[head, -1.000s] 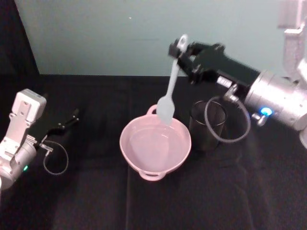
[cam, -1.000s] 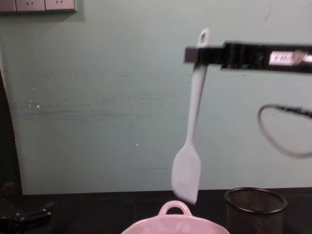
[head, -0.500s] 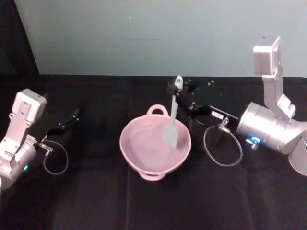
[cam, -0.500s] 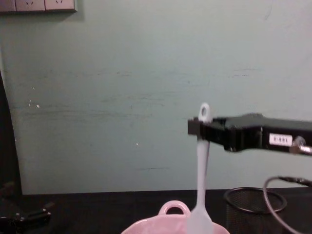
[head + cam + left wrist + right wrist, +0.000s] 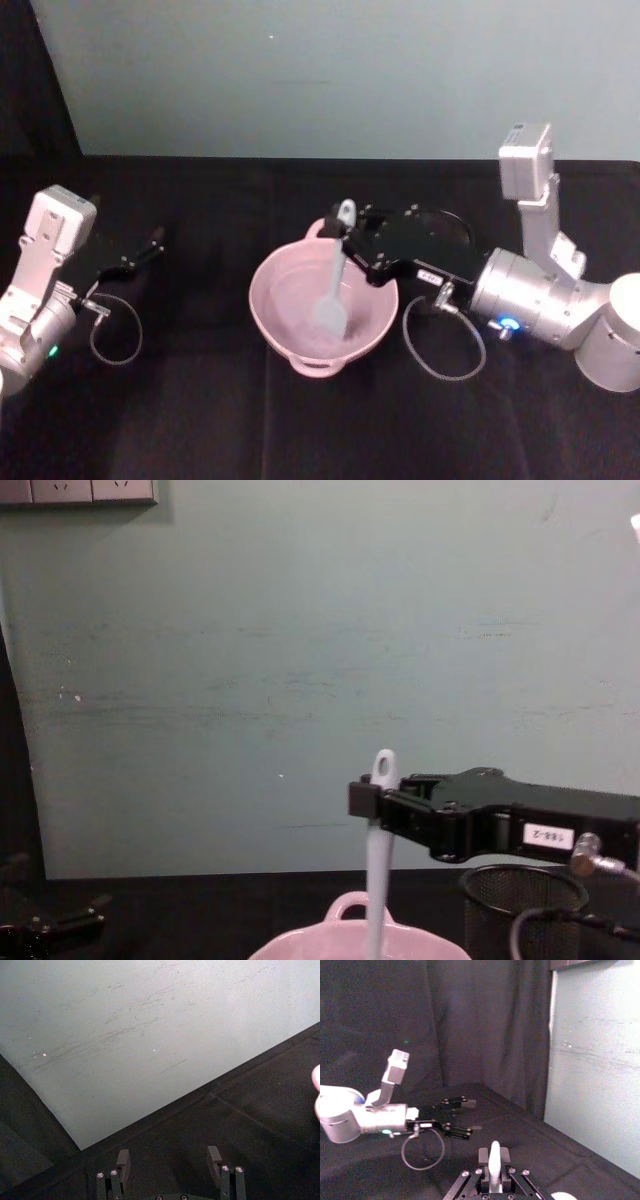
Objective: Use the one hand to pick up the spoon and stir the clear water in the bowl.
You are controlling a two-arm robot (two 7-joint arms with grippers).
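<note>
Lower than half a second ago, my right gripper (image 5: 347, 232) has brought the spoon (image 5: 333, 290) down, so its blade now sits inside the pink bowl (image 5: 270, 290) rather than at the rim. My fingers clamp the handle just under its hole, and the spoon hangs nearly upright below them. My left gripper (image 5: 150, 245) stays parked on the black table (image 5: 200, 420), well apart, fingers spread wide.
</note>
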